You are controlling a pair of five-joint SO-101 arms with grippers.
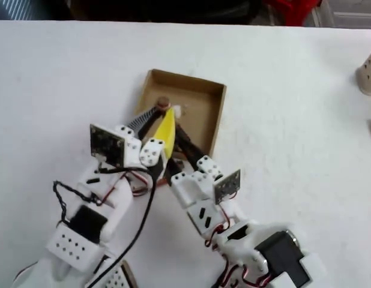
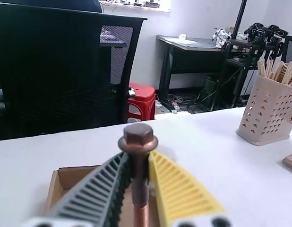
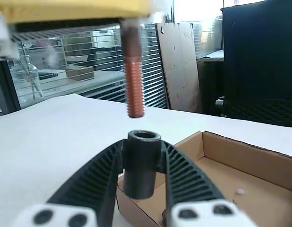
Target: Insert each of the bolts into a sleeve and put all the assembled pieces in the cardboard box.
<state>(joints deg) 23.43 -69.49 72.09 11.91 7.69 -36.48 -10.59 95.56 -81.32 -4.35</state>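
- We see the left gripper (image 2: 136, 158) clamped on a copper bolt (image 2: 138, 138). One grey finger and one yellow finger pinch the shank just under the hex head, which is up.
- In the high view the left gripper (image 1: 163, 113) and the bolt head (image 1: 163, 102) sit over the cardboard box (image 1: 218, 120), toward its left wall.
- The right gripper (image 3: 142, 147) is closed around a black sleeve (image 3: 142, 163). The sleeve stands upright with its bore facing up and a black finger on each side.
- In the right wrist view the threaded end of the bolt (image 3: 134, 71) hangs straight above the sleeve's bore. There is a clear gap and the two do not touch.
- The sleeve is at the near corner of the cardboard box (image 3: 252, 158). We cannot tell whether it is over the box floor or just outside the rim.
- In the high view the right gripper (image 1: 176, 150) comes in from the near right, and both arms crowd the box's near edge.
- The box's far and right walls stand free, with most of the floor open by the far right corner.
- There is bare white desk (image 1: 293, 120) to the right of the box and also to its left.
- A slotted cup (image 1: 368, 75) stands at the desk's right edge, well apart from the box.
- A black chair (image 2: 56, 71) stands behind the desk's far edge.
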